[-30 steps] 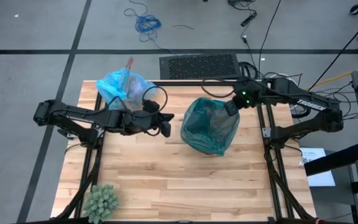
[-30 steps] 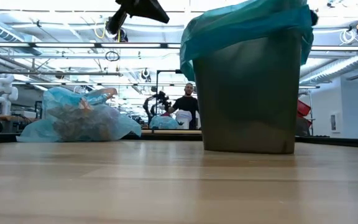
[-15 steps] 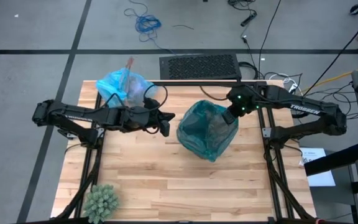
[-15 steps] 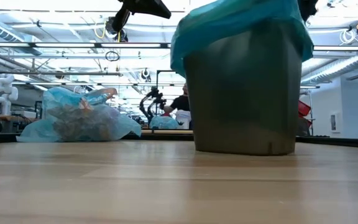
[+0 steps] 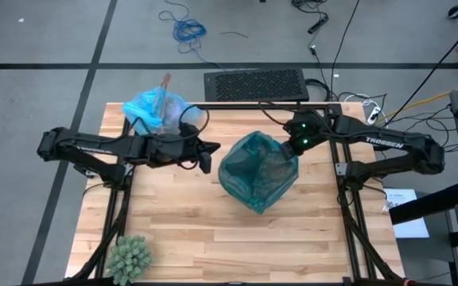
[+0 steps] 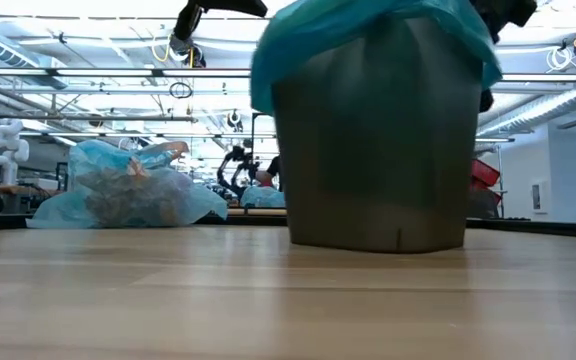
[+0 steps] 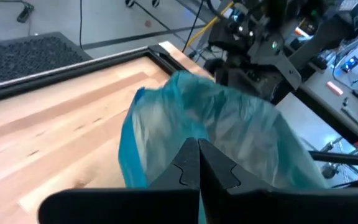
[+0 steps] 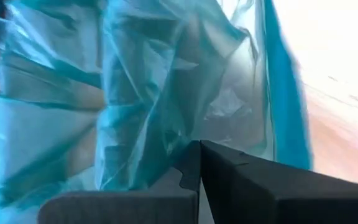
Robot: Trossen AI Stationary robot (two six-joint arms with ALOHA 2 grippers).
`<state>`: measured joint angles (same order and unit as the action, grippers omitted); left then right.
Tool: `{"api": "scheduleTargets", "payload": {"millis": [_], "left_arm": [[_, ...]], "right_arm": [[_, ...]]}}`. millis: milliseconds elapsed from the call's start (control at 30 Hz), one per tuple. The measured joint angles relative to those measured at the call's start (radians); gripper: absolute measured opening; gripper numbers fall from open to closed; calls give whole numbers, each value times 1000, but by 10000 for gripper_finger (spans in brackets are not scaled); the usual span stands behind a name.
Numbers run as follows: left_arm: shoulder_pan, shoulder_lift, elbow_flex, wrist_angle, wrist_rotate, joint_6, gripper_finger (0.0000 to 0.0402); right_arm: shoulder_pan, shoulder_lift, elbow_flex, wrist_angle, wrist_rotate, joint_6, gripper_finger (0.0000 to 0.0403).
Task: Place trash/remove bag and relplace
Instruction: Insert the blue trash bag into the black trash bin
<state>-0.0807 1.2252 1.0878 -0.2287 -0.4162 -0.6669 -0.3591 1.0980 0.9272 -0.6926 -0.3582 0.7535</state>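
while both end effectors closed, only the left empty, the right pinching the liner: teal-lined bin (image 5: 258,171), trash-filled blue bag (image 5: 153,109) behind.

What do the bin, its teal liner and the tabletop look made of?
Bin: probably rigid plastic, matte grey-green, smooth straight walls. Teal liner: thin glossy plastic film, crinkled and translucent. Tabletop: light wood, butcher-block strips with visible grain, satin finish.

One light-blue filled bag (image 5: 156,110), one bin (image 6: 378,140) with teal liner (image 5: 259,169), one green spiky ball (image 5: 129,257), two arms
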Motion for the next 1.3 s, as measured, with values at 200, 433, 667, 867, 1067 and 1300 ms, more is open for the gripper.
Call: {"api": "scheduleTargets", "payload": {"millis": [200, 433, 667, 867, 1067, 1300], "left_arm": [[1, -55, 0, -52, -34, 20, 0], [1, -87, 0, -114, -51, 19, 0], [1, -91, 0, -130, -52, 19, 0], [1, -91, 0, -155, -54, 19, 0], [1, -91, 0, -156, -55, 19, 0], [1, -91, 0, -155, -56, 18, 0]], "right_arm": [[37, 33, -2, 126, -30, 46, 0], [49, 14, 60, 98, 92, 50, 0], [52, 13, 188, -168, 125, 39, 0], [74, 20, 157, -404, 205, 105, 0], [80, 22, 60, -294, 192, 129, 0], [80, 41, -49, -156, 143, 180, 0]]}}
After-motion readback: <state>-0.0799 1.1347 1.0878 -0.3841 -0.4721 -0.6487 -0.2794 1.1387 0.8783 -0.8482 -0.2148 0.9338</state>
